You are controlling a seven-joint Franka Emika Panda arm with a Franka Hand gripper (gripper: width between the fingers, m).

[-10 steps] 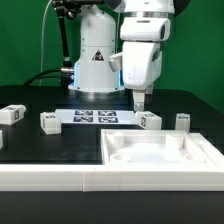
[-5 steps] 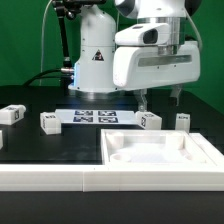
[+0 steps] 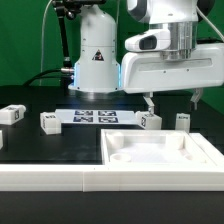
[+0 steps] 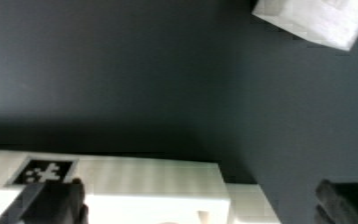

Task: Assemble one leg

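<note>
Several small white legs with tags lie on the black table in the exterior view: three at the left (image 3: 12, 114) (image 3: 50, 121) and two at the right (image 3: 150, 120) (image 3: 182, 121). My gripper (image 3: 173, 102) is open and empty. It hangs above the table over the gap between the two right legs, a fingertip (image 3: 149, 101) just above the nearer one. In the wrist view the gripper (image 4: 194, 205) is open, with a white tagged part (image 4: 131, 185) low between the dark fingers (image 4: 43, 205). I cannot tell which part it is.
The large white panel (image 3: 160, 152) with recessed corners lies at the front right. The marker board (image 3: 95, 116) lies at the robot's base. A white rail (image 3: 50, 180) runs along the front. Another white piece (image 4: 327, 20) shows at the wrist view's corner.
The gripper has turned about its vertical axis, now showing its broad side, and has shifted toward the exterior view's right. The legs and panel have not moved.
</note>
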